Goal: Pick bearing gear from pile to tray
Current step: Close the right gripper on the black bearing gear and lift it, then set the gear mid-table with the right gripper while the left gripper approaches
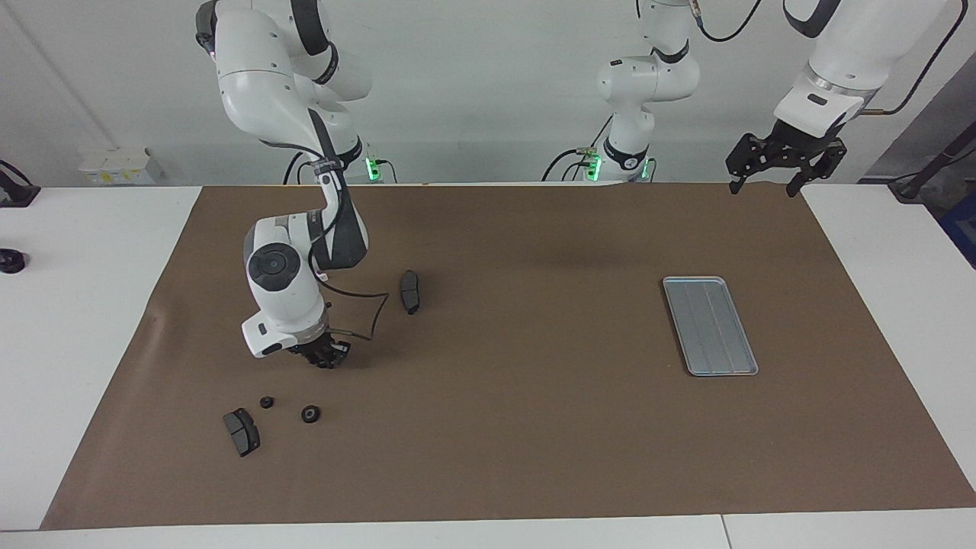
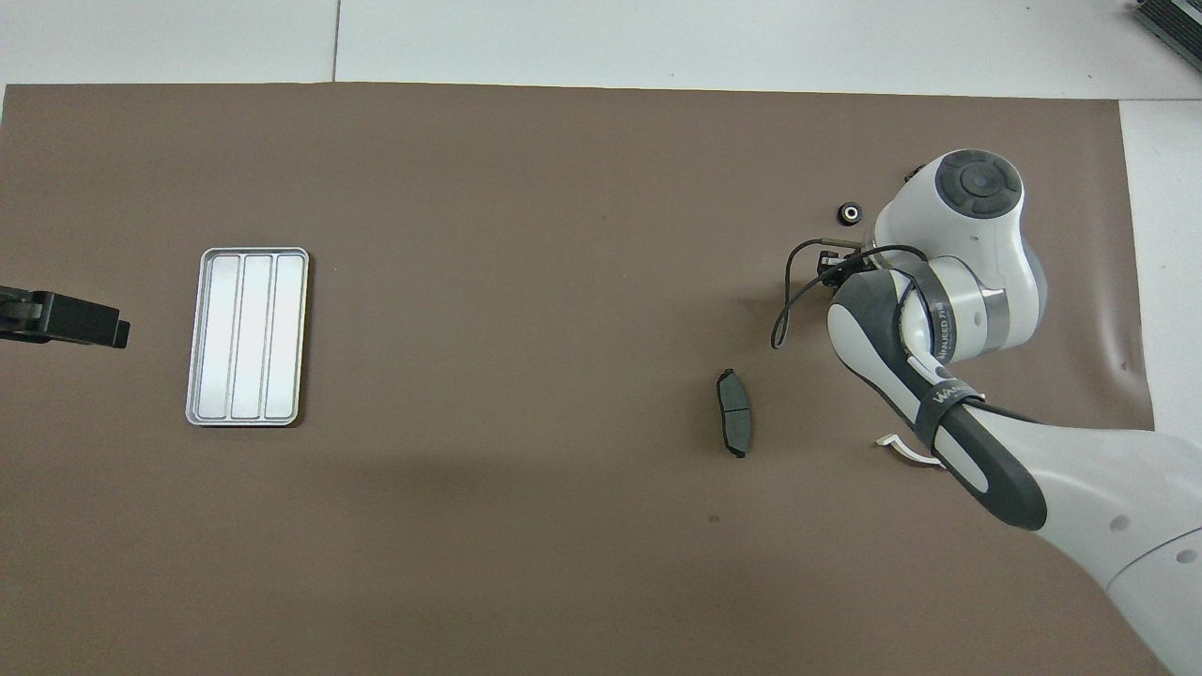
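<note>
The pile lies at the right arm's end of the mat. It holds two small black gears [image 1: 309,413] [image 1: 266,402], a dark brake pad [image 1: 241,431] beside them, and a second brake pad [image 1: 410,291] nearer to the robots. My right gripper [image 1: 325,357] hangs low over the mat close to the two gears. In the overhead view one gear [image 2: 850,213] shows; the arm hides the other and most of the gripper. A white bracket [image 2: 897,443] peeks out under the arm. The silver tray [image 1: 709,325] is empty. My left gripper [image 1: 765,185] waits raised and open.
A brown mat [image 1: 534,457] covers the table's middle, with white table [image 1: 76,305] at both ends. The tray [image 2: 247,336] lies at the left arm's end. A loose black cable [image 1: 366,320] hangs from the right wrist.
</note>
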You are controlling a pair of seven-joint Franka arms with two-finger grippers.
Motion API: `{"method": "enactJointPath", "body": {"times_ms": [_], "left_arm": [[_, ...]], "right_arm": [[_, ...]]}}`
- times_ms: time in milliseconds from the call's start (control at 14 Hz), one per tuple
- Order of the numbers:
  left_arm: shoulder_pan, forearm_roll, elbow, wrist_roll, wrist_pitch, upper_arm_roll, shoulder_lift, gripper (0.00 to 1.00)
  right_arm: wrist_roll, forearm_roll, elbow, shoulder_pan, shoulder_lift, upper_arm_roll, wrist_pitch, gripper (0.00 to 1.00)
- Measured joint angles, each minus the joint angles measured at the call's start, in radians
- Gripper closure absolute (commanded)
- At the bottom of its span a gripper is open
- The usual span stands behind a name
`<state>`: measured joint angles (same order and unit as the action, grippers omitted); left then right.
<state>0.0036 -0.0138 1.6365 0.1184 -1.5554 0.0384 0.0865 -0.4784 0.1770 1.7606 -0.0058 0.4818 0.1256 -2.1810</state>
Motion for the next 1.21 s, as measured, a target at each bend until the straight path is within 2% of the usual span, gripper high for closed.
{"method": "enactJointPath", "body": {"times_ms": [285, 570, 926, 1069, 1211], "left_arm": [[0.0, 0.0, 0.0, 0.0, 0.0, 0.0, 0.0, 0.0], [0.0, 0.0, 0.0, 0.0, 0.0, 0.0, 0.0, 0.0], [0.0, 0.0, 0.0, 0.0, 0.0, 0.0, 0.0, 0.0], [0.0, 0.0, 0.0, 0.0, 0.0, 0.0, 0.0, 0.0], [0.0, 0.0, 0.0, 0.0, 0.0, 0.0, 0.0, 0.0]], "right_arm": [[-0.001, 0.0, 0.006, 0.0, -0.004, 0.0, 0.0, 0.81], [-0.001, 0.0, 0.005, 0.0, -0.01, 0.008, 0.0, 0.82], [-0.001, 0.0, -0.027, 0.001, -0.07, 0.093, -0.011, 0.82], [0.006, 0.0, -0.039, 0.007, -0.073, 0.15, -0.093, 0.82], [0.005, 0.0, -0.039, 0.058, -0.067, 0.173, -0.197, 0.82]]}}
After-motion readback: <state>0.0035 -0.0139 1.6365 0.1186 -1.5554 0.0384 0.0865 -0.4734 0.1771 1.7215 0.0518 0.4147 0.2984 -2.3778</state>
